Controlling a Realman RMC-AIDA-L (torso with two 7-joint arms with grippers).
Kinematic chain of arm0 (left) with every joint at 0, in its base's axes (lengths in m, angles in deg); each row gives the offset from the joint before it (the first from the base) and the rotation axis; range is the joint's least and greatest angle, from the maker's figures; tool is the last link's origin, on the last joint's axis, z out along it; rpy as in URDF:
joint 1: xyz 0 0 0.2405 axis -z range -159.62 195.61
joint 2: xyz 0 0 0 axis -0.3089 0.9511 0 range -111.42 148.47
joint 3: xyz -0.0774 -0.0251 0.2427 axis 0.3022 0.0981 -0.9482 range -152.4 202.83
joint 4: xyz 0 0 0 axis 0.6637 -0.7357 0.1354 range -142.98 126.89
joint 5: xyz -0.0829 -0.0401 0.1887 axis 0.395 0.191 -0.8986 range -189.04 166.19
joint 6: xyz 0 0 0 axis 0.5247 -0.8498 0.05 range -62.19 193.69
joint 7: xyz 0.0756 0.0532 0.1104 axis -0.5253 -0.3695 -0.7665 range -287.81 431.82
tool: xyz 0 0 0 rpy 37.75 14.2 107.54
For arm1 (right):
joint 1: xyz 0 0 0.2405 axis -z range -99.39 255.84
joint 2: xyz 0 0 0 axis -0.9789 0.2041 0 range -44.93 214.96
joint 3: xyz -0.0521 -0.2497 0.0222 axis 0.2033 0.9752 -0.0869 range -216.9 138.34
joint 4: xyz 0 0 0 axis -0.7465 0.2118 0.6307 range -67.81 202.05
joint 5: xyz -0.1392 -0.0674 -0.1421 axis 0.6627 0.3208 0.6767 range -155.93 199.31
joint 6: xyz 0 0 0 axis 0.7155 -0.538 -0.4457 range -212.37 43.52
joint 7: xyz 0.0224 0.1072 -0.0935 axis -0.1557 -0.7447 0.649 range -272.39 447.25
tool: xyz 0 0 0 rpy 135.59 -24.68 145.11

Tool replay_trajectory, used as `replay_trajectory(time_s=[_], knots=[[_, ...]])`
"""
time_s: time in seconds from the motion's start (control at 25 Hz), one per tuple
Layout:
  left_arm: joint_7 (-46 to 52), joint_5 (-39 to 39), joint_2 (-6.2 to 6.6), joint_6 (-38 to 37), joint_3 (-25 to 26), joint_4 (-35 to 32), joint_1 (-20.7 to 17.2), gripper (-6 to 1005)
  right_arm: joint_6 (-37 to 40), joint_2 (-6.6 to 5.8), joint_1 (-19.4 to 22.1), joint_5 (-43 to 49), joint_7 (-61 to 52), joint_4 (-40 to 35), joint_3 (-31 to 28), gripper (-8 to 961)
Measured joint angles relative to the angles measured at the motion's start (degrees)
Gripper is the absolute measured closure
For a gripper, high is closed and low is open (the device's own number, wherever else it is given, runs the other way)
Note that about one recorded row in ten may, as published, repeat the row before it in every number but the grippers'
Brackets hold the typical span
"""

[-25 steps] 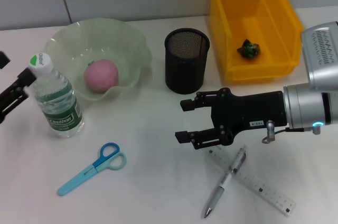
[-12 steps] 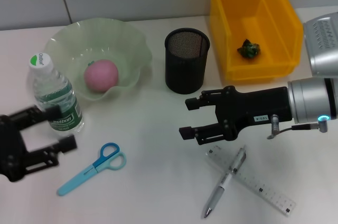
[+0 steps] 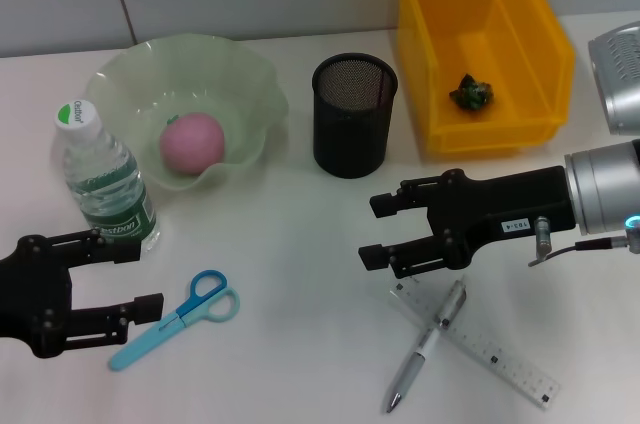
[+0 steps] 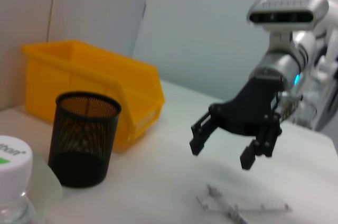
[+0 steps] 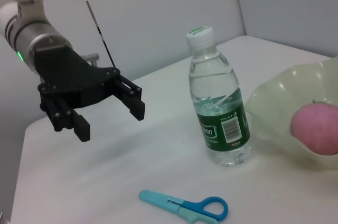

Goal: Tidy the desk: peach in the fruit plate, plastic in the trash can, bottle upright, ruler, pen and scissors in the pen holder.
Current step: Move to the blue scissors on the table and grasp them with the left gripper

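Left pincer (image 3: 122, 277) spread, empty, raised near scissors (image 3: 176, 319), likely lining up | bottle (image 3: 103, 182) upright, peach (image 3: 191, 141) in fruit plate (image 3: 245, 79) | pen holder (image 3: 354, 115) empty | right pincer (image 3: 380, 232) spread above crossed pen (image 3: 426, 344), ruler (image 3: 490, 349) | plastic (image 3: 471, 92) in trash can (image 3: 430, 64), hidden from wrist views.

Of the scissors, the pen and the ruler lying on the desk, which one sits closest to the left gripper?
The blue scissors: they lie near the left gripper, whereas the pen and ruler lie crossed under the right gripper.
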Motion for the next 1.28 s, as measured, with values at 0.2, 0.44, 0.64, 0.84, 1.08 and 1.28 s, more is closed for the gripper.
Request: replay_trajectory(time_s=[0.2,0.44,0.64,0.84,1.08,1.28], knots=[[5.4,-2.6,0.05,-0.2,-3.8,-7.9,0.2,243,0.5,-0.16,0.0,0.9,-0.6,0.2,0.2,188],[14.1,-9.1,0.12,-0.7,-9.0,-15.1,2.7,244,2.3,-0.21,-0.1,3.5,-0.9,0.0,0.1,188],[21.4,-15.5,0.13,-2.7,-13.0,-19.0,6.0,245,2.9,-0.57,-0.3,3.9,-0.4,-0.2,0.0,189],[26.9,-20.0,0.06,-5.2,-16.6,-23.3,9.3,246,2.6,-0.69,-0.5,4.8,-0.2,-0.3,0.0,189],[31.4,-26.1,-0.3,-5.1,-23.9,-25.1,12.0,247,2.7,-0.71,-0.6,5.1,-0.2,-0.3,0.0,189],[33.5,-28.2,-0.39,-3.3,-27.3,-25.3,13.0,249,2.5,-0.72,-0.8,5.2,0.0,-0.4,0.2,189]])
